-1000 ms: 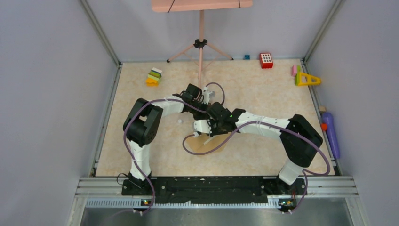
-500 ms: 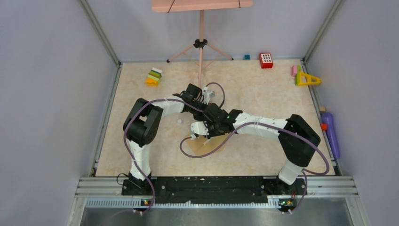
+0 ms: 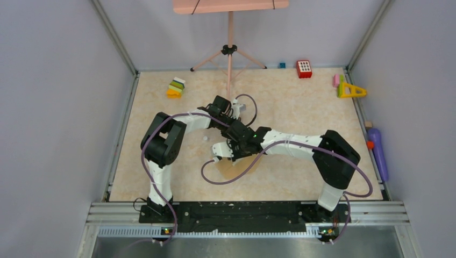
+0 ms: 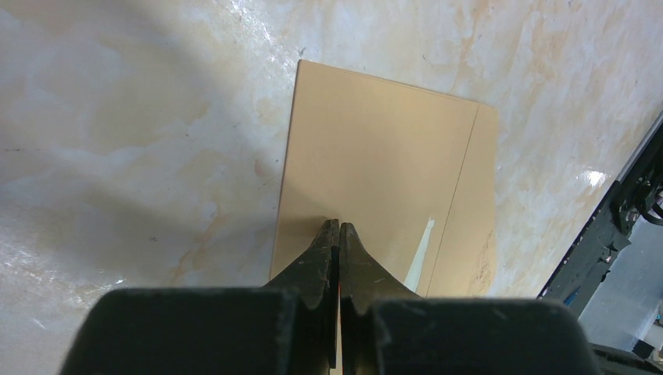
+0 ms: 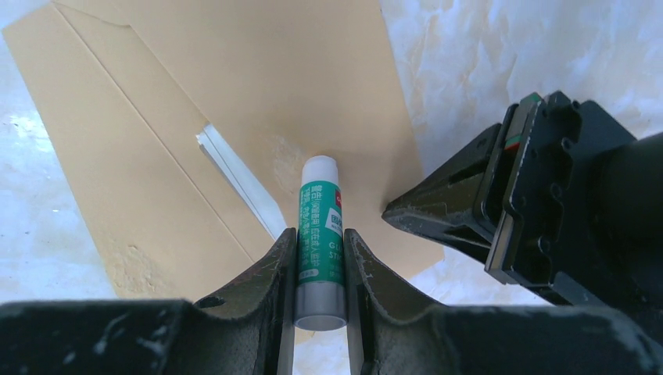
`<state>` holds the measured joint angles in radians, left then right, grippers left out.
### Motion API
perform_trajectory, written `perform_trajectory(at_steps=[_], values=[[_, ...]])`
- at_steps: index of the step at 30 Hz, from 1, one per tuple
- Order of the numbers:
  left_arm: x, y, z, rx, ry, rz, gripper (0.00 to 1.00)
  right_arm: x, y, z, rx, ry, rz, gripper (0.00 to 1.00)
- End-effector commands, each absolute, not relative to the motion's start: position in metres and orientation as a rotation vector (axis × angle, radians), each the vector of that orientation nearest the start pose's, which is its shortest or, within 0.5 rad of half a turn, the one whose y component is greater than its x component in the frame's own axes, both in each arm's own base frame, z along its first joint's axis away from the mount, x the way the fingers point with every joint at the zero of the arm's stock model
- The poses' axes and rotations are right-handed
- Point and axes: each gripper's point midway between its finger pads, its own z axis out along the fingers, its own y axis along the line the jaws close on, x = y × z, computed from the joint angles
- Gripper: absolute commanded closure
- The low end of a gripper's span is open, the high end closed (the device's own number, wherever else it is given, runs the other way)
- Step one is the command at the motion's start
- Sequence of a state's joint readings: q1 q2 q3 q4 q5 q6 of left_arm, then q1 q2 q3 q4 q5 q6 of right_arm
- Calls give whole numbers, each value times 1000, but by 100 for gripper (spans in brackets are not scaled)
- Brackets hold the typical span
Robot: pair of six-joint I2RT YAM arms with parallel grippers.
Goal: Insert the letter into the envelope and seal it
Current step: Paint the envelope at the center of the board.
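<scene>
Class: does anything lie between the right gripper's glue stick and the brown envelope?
Nothing visible. The green-and-white glue stick in the right gripper points at bare paper of the flat brown kraft envelope; the shut left gripper sits aside.

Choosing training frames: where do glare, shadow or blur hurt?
Top external: evenly lit, sharp, but arms hide most of the flat brown kraft-paper envelope. Left wrist: glare on the glossy marbled table, broad shadow at left, black left gripper soft close up. Right wrist: table washed out white, green-and-white glue stick label sharp.

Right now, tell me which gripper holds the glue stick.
The right gripper, clamped on the green-and-white glue stick over the envelope; the left gripper is shut on nothing.
</scene>
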<state>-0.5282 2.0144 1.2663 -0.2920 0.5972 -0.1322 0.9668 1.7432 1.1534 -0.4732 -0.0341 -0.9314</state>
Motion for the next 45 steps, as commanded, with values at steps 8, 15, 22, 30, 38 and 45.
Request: perform_trajectory(at_steps=[8,15,22,30,38,45], values=[[306,-278,-36,770,2710,-764,100,235,353,69,-2160,1419,165,100],[306,-278,-36,769,2710,-762,100,225,358,67,-2191,1400,193,100],[306,-278,-37,771,2711,-762,100,216,356,69,-2212,1390,212,100],[306,-278,-37,771,2711,-762,100,215,342,67,-2222,1399,163,100],[305,-278,-37,778,2708,-760,100,225,332,67,-2202,1427,117,100],[305,-278,-38,778,2712,-756,100,236,323,79,-2156,1448,113,100]])
